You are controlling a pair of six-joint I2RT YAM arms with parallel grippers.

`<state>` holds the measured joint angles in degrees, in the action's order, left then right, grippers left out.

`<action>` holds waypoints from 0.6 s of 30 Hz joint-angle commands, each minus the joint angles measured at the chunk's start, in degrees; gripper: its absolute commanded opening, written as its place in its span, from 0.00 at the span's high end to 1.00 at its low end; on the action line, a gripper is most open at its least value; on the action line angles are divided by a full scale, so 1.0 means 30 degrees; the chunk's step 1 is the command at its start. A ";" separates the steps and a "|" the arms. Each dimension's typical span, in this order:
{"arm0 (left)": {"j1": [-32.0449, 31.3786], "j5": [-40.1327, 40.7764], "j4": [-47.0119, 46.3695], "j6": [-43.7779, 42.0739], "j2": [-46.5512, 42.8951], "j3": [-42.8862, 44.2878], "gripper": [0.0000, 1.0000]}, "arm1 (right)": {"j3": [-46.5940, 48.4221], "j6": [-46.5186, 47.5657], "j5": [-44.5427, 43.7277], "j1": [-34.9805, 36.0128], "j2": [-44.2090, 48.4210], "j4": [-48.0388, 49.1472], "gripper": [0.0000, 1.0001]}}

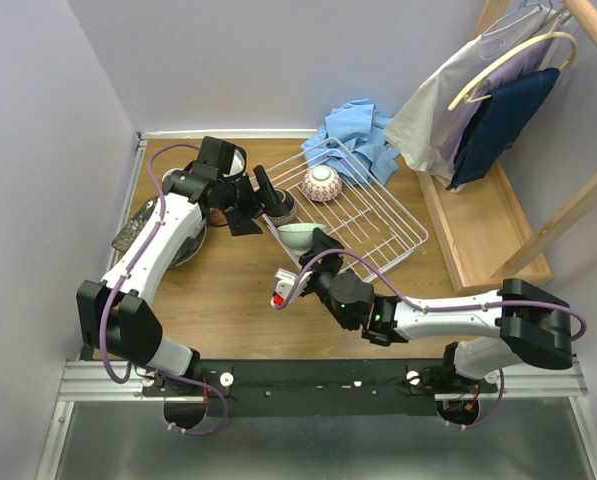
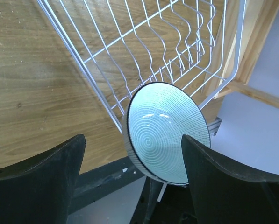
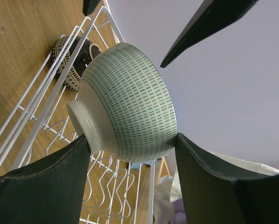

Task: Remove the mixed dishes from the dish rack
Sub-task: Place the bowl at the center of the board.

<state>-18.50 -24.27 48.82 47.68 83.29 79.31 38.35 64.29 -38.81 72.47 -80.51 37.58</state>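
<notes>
The white wire dish rack lies at an angle mid-table. My right gripper is shut on a pale green bowl, held tilted at the rack's near-left corner. In the right wrist view the fingers clamp the bowl's foot and rim. My left gripper is open and empty just beyond it. In the left wrist view the green bowl shows between the fingers without touching them. A brown patterned bowl sits by the rack's left edge. A pink bowl lies upside down in the rack.
Patterned plates lie under the left arm, with a grey dish behind it. A blue cloth lies behind the rack. A wooden clothes rack with garments stands at the right.
</notes>
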 commanded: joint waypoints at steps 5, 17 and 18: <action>-0.0599 -0.1899 0.2503 -0.0394 0.2353 0.2127 0.11 | 0.0284 0.0806 -0.0804 0.0366 -0.0585 0.2179 0.70; -0.1448 -0.1987 0.2976 -0.1040 0.3526 0.2304 0.20 | 0.0079 0.1186 -0.1331 0.0366 -0.1258 0.3026 0.70; -0.1508 -0.2016 0.2947 -0.1040 0.3585 0.2275 0.21 | 0.0050 0.1244 -0.1419 0.0366 -0.1375 0.3203 0.70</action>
<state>-21.89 -27.77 56.47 45.39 92.82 85.08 38.35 66.48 -40.69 73.08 -83.92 39.81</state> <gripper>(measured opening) 0.808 0.743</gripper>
